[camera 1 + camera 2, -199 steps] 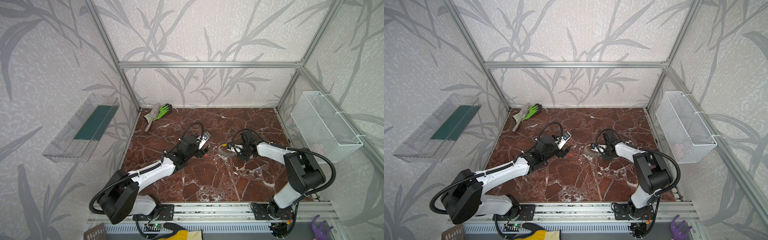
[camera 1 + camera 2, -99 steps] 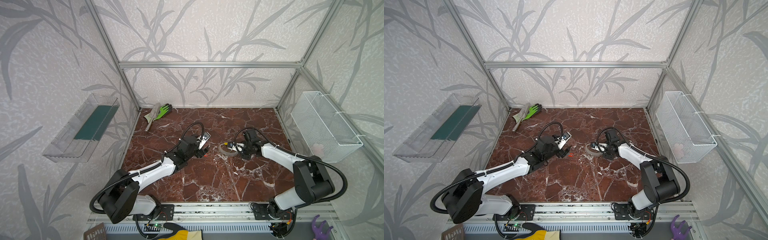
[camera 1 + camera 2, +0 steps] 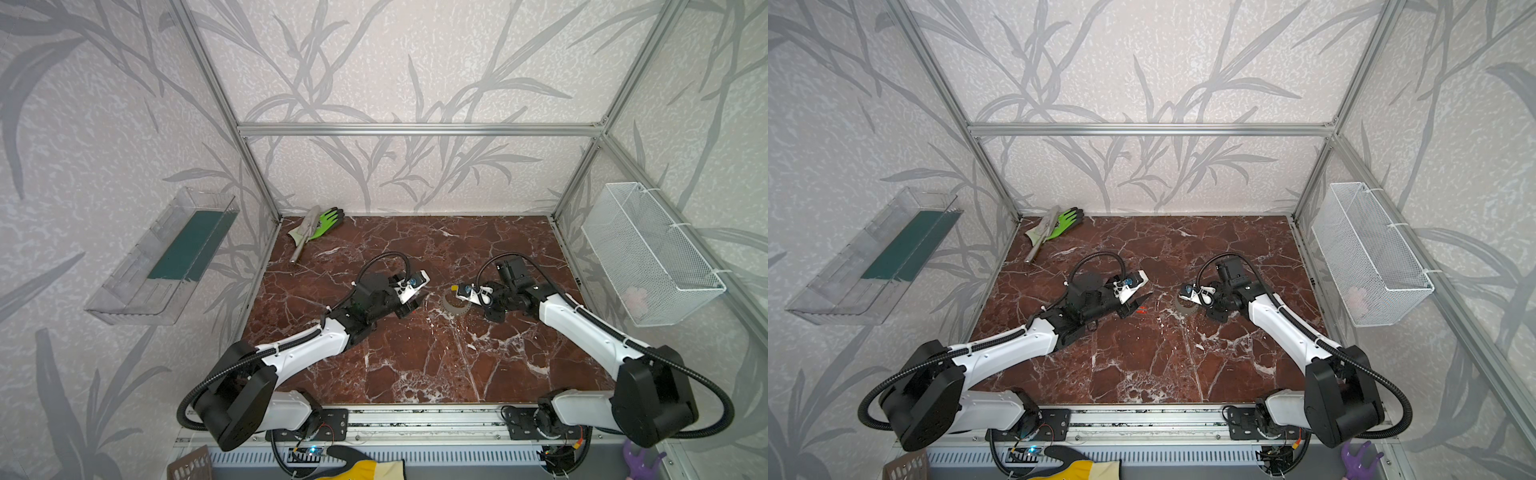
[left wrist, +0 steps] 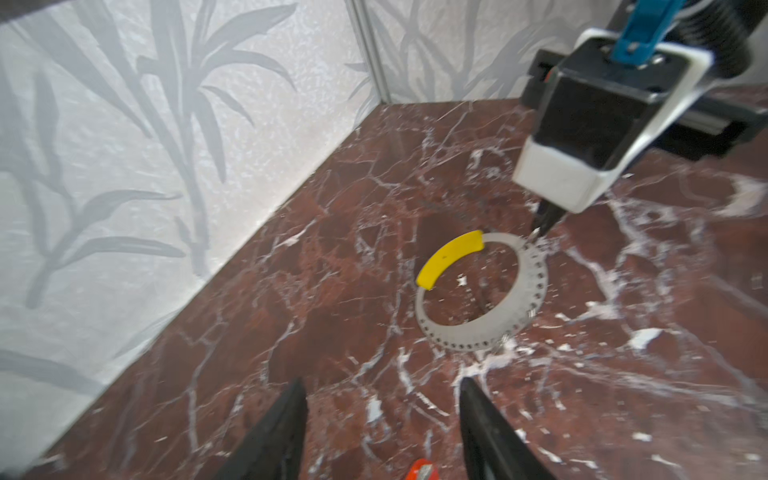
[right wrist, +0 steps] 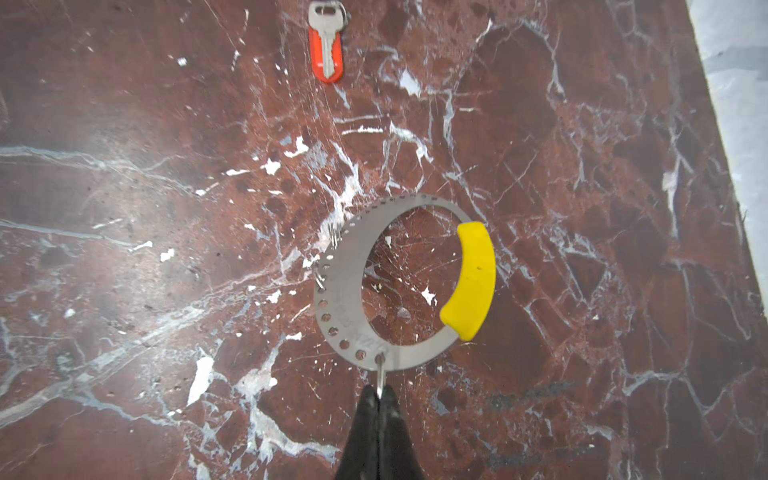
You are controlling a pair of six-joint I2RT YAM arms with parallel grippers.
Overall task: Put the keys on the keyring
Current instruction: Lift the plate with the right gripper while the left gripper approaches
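Right gripper (image 5: pixel 379 392) is clamping tight on the keyring (image 5: pixel 338 291) by a little wire loop (image 5: pixel 380 368) on its rim. The ring is lying flat on the marble floor (image 5: pixel 124 208), just right of centre in both top views. Left gripper (image 4: pixel 381 382) is hanging with jaws apart, gripping nothing, and the red key (image 3: pixel 1140 308) is sitting at the bottom edge of the left wrist view, right by its tips.

The keyring (image 4: pixel 533 284) (yellow arc) lies beyond the left tool (image 4: pixel 382 386).

Grey yellow-arced keyring (image 5: pixel 332 299), red-orange key (image 5: pixel 327 50) apart
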